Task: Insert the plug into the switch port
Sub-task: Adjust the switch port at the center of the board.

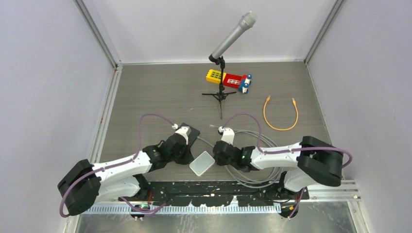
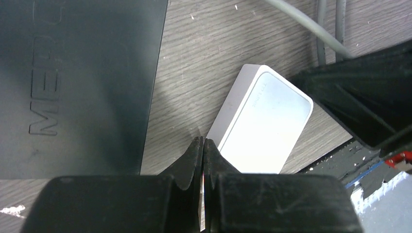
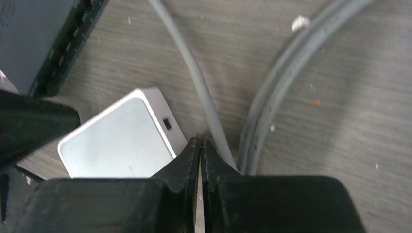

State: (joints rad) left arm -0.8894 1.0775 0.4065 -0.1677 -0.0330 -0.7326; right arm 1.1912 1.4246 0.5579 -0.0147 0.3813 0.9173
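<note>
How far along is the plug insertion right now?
Done: nothing evident; the ports of the flat black switch seen from the right wrist hold no cable. In hand: nothing; left gripper and right gripper are shut, empty, flanking the small white box. Left: pick up the thick grey cable by its end and insert it.

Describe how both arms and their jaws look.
The left arm and right arm have white link shells, black joints and bulky black bases. A purple cable loops along each. The jaws are matte black, tapering to narrow tips.
</note>
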